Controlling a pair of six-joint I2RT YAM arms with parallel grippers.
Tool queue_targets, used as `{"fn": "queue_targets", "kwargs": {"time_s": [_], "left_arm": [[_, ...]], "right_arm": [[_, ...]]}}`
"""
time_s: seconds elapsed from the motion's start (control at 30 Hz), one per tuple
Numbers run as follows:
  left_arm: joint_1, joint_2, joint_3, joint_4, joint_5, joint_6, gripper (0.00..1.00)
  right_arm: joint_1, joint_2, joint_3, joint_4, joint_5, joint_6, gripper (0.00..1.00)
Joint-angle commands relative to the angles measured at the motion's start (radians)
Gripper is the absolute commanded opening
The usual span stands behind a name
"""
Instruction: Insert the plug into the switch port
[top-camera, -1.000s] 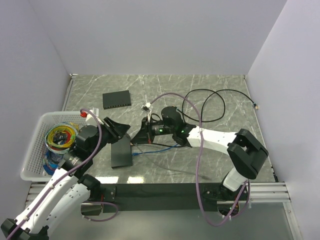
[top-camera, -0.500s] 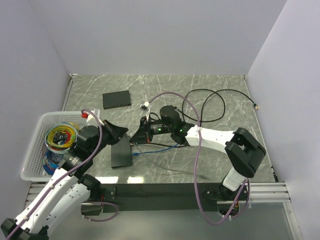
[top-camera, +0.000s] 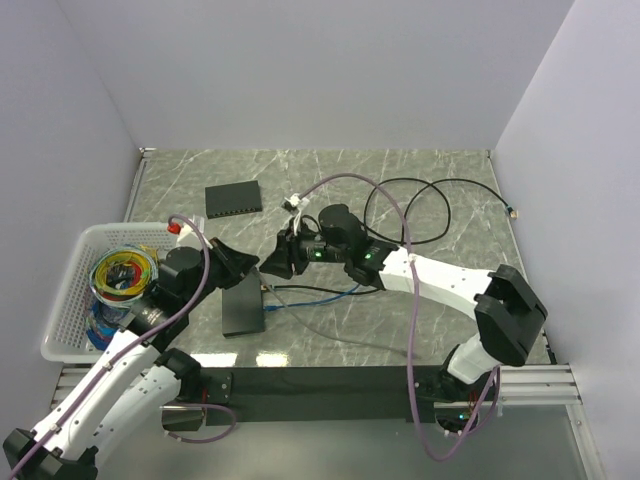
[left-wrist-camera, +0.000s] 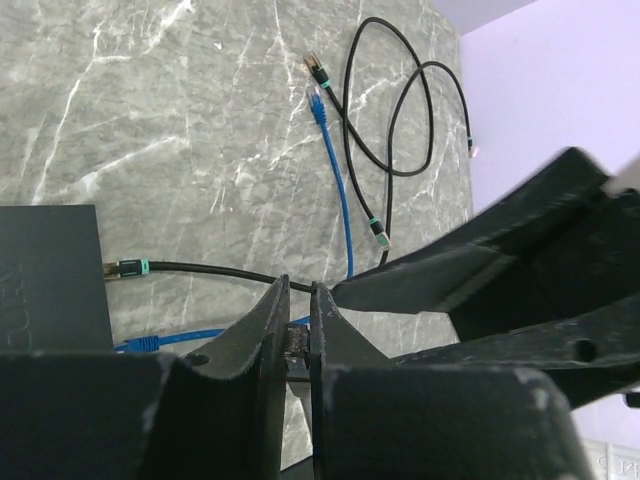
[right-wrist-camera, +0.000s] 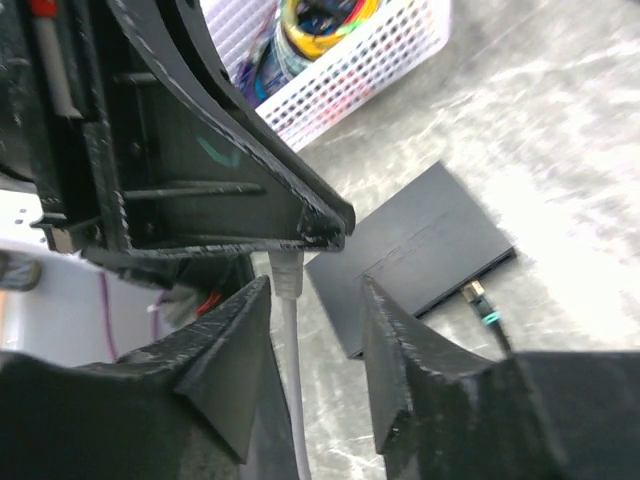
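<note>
Counting two black switches on the marble table (top-camera: 440, 190): near switch (top-camera: 241, 305) by the arms, far switch (top-camera: 234, 199) farther back. One white basket (top-camera: 70, 300) of coiled cables. One blue cable (left-wrist-camera: 335, 180). Black cables, number unclear.

Plug (right-wrist-camera: 287, 270): one, pale grey-white, on a grey cable (right-wrist-camera: 296, 400). Pinched between the tips of the left gripper (left-wrist-camera: 297, 295), held aloft just off the near switch's corner and not seated in a port.

Right gripper (right-wrist-camera: 315, 290): fingers spread, straddling the grey cable just below the plug.
</note>
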Motion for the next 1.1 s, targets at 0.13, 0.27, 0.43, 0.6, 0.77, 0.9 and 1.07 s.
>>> {"fn": "queue_targets", "kwargs": {"time_s": [0.13,0.27,0.43,0.6,0.77,0.9,1.07], "left_arm": [[-0.003,0.002,0.047,0.05,0.024,-0.007,0.01],[-0.003,-0.006,0.031,0.064,0.028,-0.02,0.01],[-0.003,-0.021,0.031,0.055,0.019,-0.02,0.0],[-0.003,-0.023,0.033,0.053,0.017,-0.018,0.0],[-0.003,-0.025,0.028,0.062,0.019,-0.023,0.01],[-0.003,-0.015,0.024,0.065,0.02,-0.023,0.0],[-0.003,-0.006,0.013,0.071,0.014,-0.026,0.18]], "right_arm": [[0.068,-0.02,0.1,-0.087,0.143,-0.107,0.41],[0.103,0.005,0.131,-0.098,0.174,-0.121,0.38],[0.114,0.031,0.148,-0.101,0.18,-0.121,0.33],[0.116,0.04,0.146,-0.089,0.178,-0.112,0.29],[0.119,0.051,0.151,-0.084,0.181,-0.107,0.24],[0.119,0.035,0.137,-0.068,0.186,-0.101,0.17],[0.119,0.014,0.114,-0.046,0.198,-0.097,0.0]]}}
